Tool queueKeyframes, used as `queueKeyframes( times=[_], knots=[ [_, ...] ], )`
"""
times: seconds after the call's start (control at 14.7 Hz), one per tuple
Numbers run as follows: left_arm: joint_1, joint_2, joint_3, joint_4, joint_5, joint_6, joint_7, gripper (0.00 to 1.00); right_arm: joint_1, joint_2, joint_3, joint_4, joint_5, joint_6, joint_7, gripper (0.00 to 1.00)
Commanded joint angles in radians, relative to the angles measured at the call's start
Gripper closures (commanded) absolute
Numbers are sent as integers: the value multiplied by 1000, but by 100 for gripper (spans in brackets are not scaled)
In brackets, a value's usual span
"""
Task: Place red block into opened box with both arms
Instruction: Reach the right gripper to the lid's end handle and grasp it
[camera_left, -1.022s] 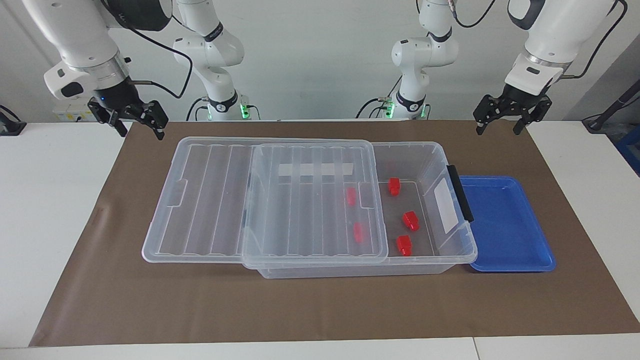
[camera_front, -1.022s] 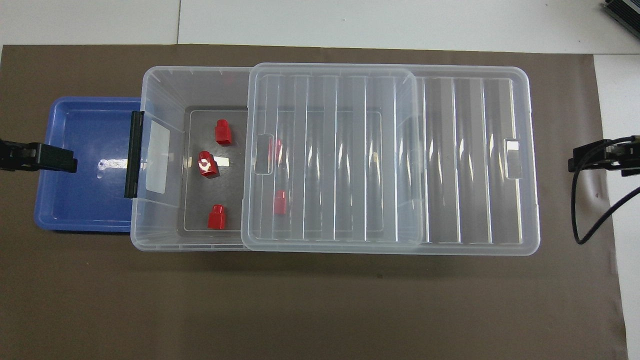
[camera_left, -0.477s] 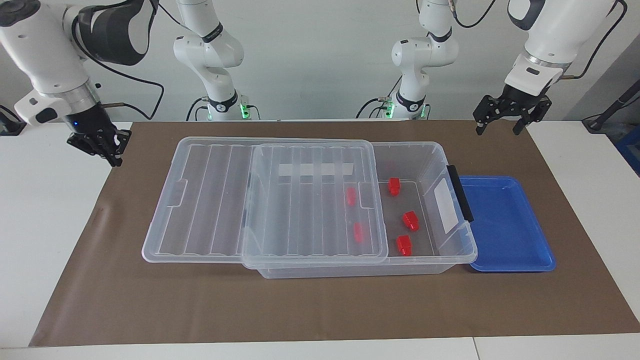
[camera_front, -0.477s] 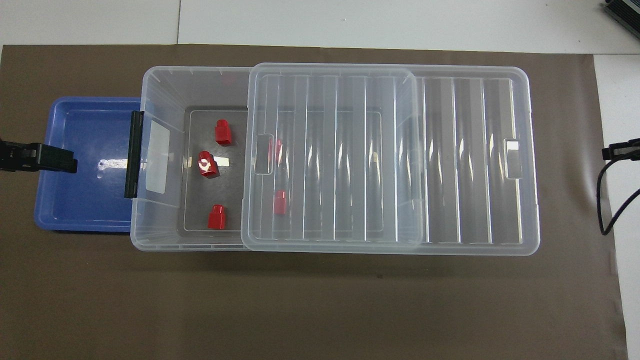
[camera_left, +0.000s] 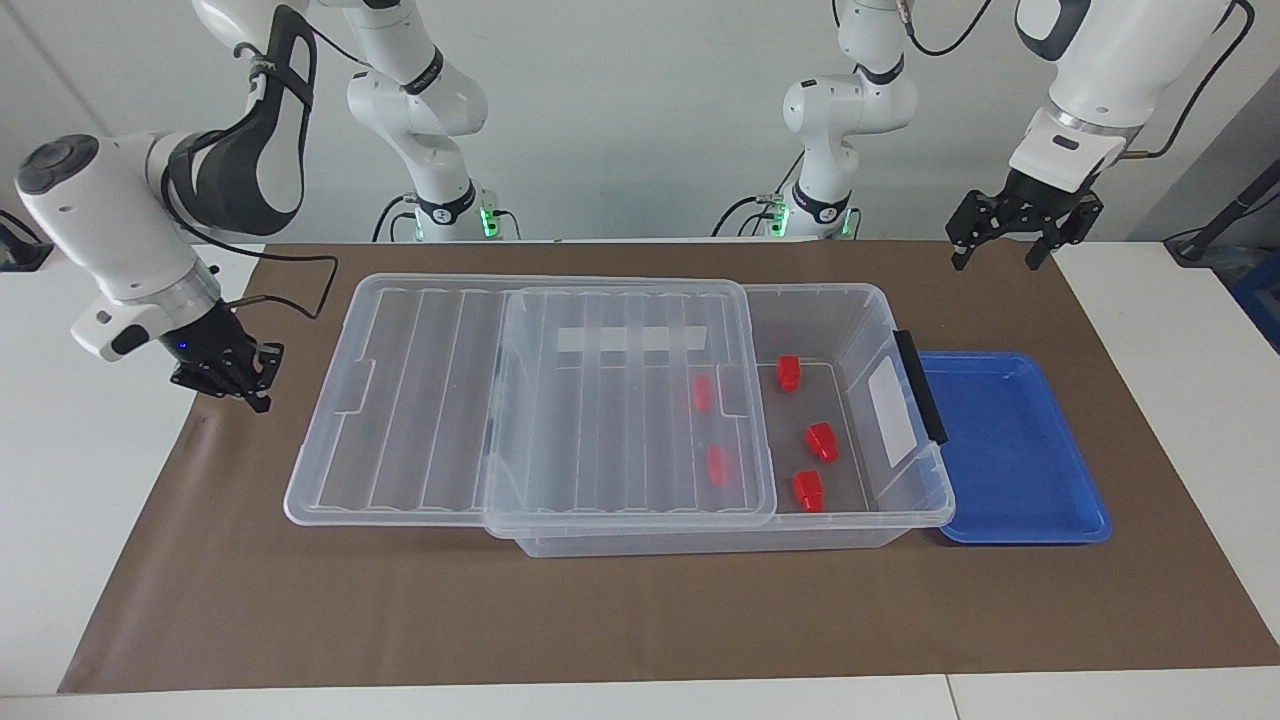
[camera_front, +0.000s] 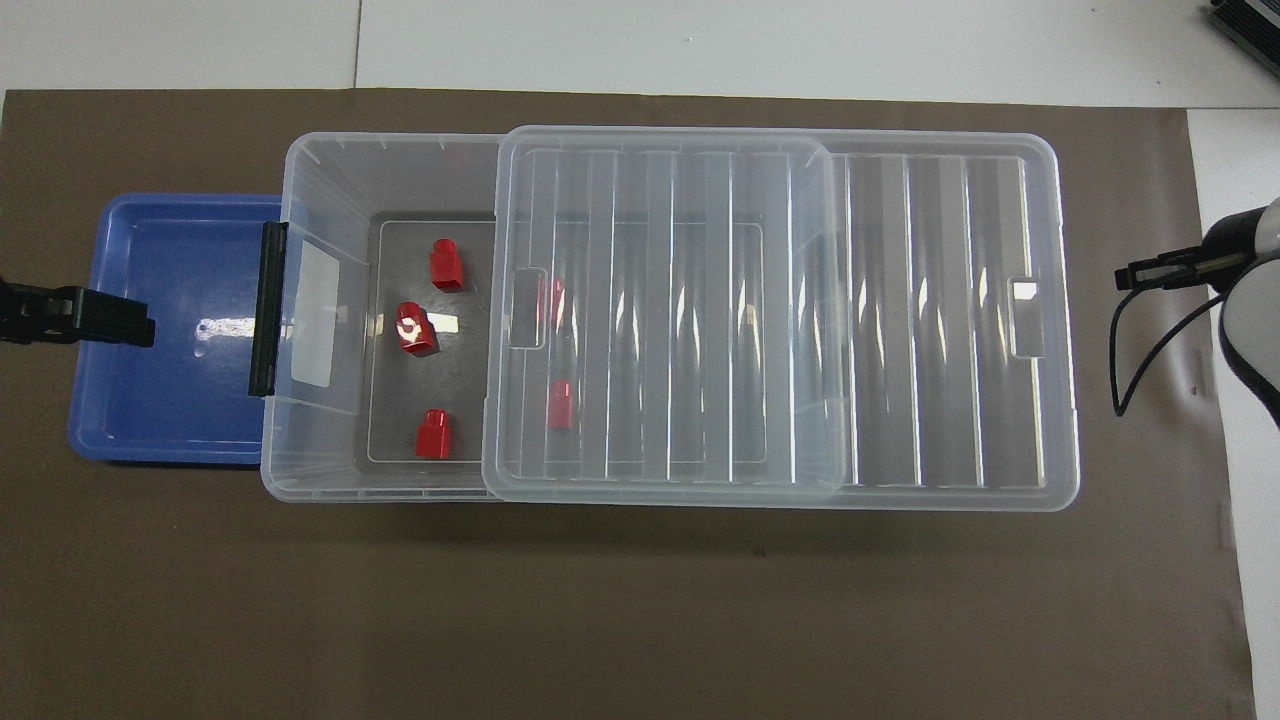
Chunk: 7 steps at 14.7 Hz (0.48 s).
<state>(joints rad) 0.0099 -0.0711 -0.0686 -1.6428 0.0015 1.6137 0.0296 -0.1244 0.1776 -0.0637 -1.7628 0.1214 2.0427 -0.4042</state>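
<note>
Scanning the facing view from its right-arm end: you get one entry per item below.

Right arm pose: you see it bent low at the elbow, its wrist angled down and in toward the lid.
Right gripper (camera_left: 240, 385): it hangs low over the brown mat (camera_left: 640, 620) just off the lid's outer end, fingertips pressed together, nothing between them.
Lid (camera_left: 520, 400): you count one, clear and ribbed, slid sideways toward the right arm's end so part rests on the box and part overhangs the mat.
Box (camera_left: 860, 320): one clear bin, uncovered at the end toward the left arm, with a black handle (camera_left: 920, 385) and a white label on that end wall.
Red blocks: you count five, all on the box floor. Three lie in the uncovered part, (camera_left: 788, 372), (camera_left: 822, 441) and (camera_left: 808, 489); two show through the lid, (camera_left: 703, 393) and (camera_left: 716, 465).
Blue tray (camera_left: 1010, 450): one, shallow, touching the handle end of the box.
Left arm pose: you see it upright and waiting, wrist pointing down.
Left gripper (camera_left: 1020, 235): it hovers over the blue tray's outer edge, above the tray's end of the table, jaws spread wide and holding nothing.
</note>
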Motion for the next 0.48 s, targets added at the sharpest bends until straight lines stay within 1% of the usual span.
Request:
queueKeyframes(
  times=[0.0,0.41],
  knots=[
    [4,-12,3,-9,-15,-12,6,0,22,8,2,8,32,8,-16,100],
    [2,-12,1,-11,-15,-11,7,0,69,10,4,6,34,16,45,100]
  ],
)
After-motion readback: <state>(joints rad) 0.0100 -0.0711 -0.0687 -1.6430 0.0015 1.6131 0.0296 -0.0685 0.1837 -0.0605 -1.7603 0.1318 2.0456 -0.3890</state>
